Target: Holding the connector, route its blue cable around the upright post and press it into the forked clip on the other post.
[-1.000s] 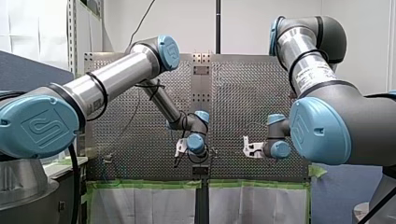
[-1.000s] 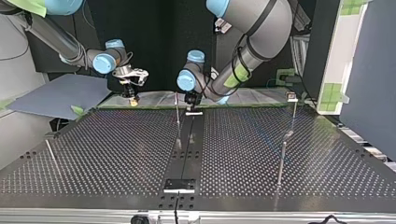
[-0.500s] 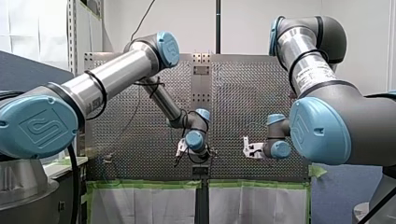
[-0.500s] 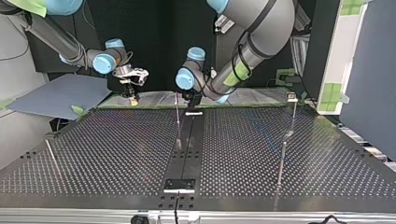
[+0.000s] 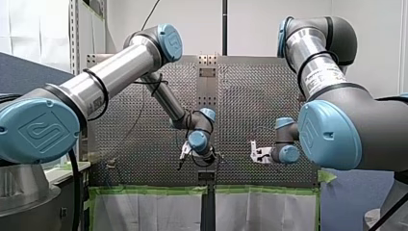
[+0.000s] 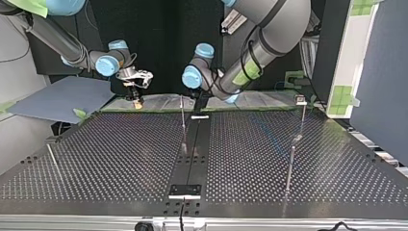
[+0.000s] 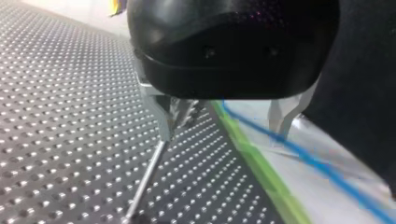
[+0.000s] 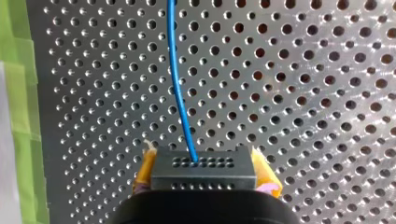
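A stylised emblem is seen embossed on a blue joint cap (image 5: 38, 127); its letters cannot be read. The perforated metal surface (image 6: 120, 154) is edged with green tape (image 7: 261, 172), and a white wall (image 5: 192, 24) is noted beyond it.

A black connector (image 8: 204, 173) is pinched between the yellow pads (image 8: 145, 165) of my right hand (image 8: 204, 157), above the surface near its taped edge. The blue cable (image 8: 177, 93) is led straight out of the connector across the surface.

The metal fingers (image 7: 161, 116) of my left hand (image 7: 223, 123) are spread apart, with nothing held between them. One finger is just beside the top of the upright post (image 7: 147, 175); whether they touch cannot be told.
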Motion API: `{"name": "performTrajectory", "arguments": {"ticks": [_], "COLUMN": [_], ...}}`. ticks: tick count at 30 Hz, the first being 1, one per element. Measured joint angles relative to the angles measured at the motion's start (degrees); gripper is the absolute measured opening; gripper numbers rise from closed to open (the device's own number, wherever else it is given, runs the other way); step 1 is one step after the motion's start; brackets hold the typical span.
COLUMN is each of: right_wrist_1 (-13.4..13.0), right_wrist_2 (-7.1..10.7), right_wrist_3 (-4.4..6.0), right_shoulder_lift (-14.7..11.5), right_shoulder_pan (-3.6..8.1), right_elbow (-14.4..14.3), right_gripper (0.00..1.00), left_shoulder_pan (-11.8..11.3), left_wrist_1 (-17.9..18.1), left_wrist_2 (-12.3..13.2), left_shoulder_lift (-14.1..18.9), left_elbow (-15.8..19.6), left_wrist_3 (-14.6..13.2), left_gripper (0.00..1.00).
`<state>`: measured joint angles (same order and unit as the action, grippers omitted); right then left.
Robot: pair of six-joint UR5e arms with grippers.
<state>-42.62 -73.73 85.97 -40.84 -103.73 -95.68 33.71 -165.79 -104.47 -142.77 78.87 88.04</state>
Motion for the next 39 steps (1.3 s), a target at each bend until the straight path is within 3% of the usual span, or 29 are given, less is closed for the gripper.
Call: {"name": "performTrajectory", "arguments": {"ticks": [19, 39], "right_wrist_1": [0.42, 0.51], "right_wrist_2": [0.05, 0.67], "right_wrist_3": [0.0, 0.0], "right_shoulder_lift": [0.01, 0.0], "right_shoulder_pan": [0.0, -0.02], "right_elbow": [0.0, 0.0], "right_gripper": [0.0, 0.0], "left_shoulder_pan": [1.28, 2.65], "left_wrist_1": [2.16, 2.01], "left_wrist_2": [1.14, -0.43], "left_shoulder_lift": [2.81, 3.23], "left_elbow": [5.01, 5.41], "left_wrist_3": [-0.36, -0.47], "left_gripper": [1.0, 1.0]}}
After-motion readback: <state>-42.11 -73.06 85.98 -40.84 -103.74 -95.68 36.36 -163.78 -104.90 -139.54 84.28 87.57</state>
